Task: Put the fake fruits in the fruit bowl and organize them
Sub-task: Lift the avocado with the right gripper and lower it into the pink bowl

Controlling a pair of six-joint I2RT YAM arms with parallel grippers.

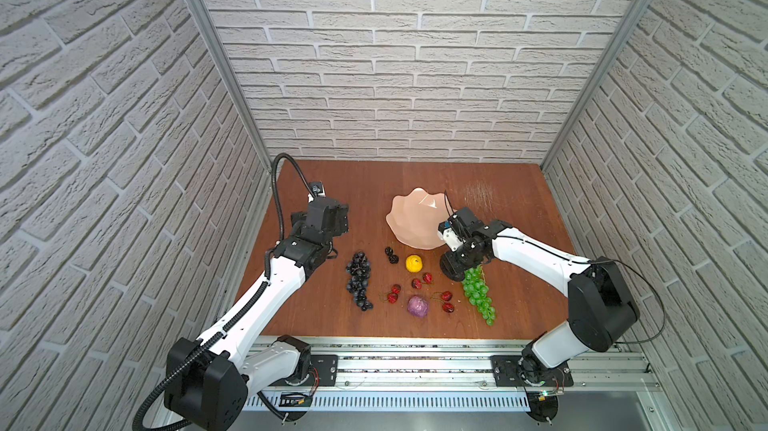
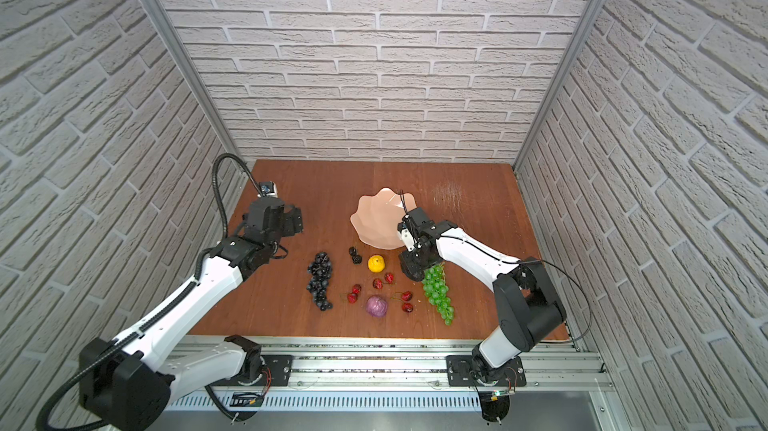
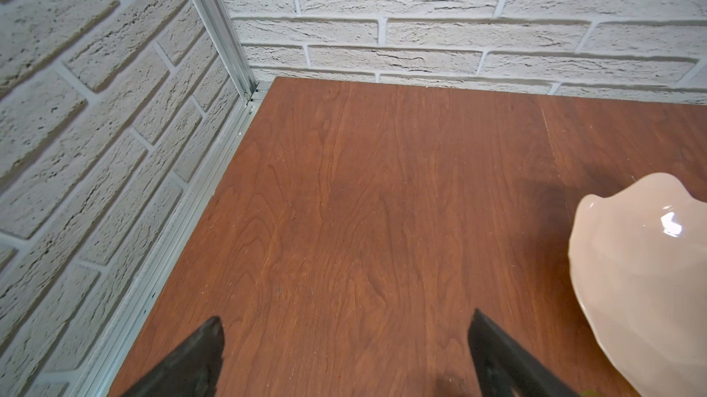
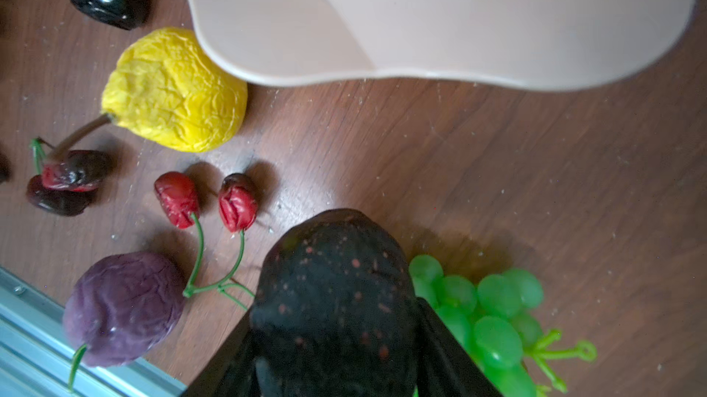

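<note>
- Wood table (image 3: pixel 382 184): empty bowl (image 4: pixel 459 31) just ahead of right gripper (image 4: pixel 340 372).
- It clamps avocado (image 4: pixel 336 280) (long axis along fingers).
- Left gripper (image 3: pixel 346 337) wide open, empty.

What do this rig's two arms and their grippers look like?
Both arms have white link shells and bulky black joints. The left arm carries a ribbed black conduit; the right arm has thin black cables. The left gripper and right gripper have black tapered fingers.
</note>
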